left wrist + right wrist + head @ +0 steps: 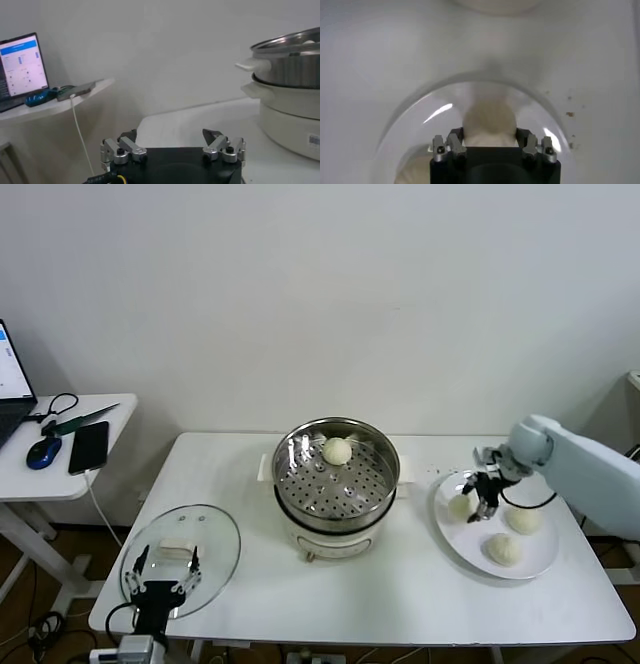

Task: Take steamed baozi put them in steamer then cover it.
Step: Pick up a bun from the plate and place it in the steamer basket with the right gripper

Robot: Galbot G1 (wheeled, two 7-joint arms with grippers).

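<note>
Overhead, the right gripper [484, 501] reaches down over the plate [545, 562] at right, fingers closed around one baozi [461, 506]; the steamer [336, 474] lies to its left, one bun inside. Left gripper [172, 150] waits wide open, empty, by the cover [183, 558]. Right wrist view: bun [490, 119] sits between the fingers.

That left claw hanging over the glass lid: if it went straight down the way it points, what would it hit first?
Most likely the glass lid itself. The left gripper hangs open over the lid's near edge, beside its white handle; it is well above the glass.
</note>
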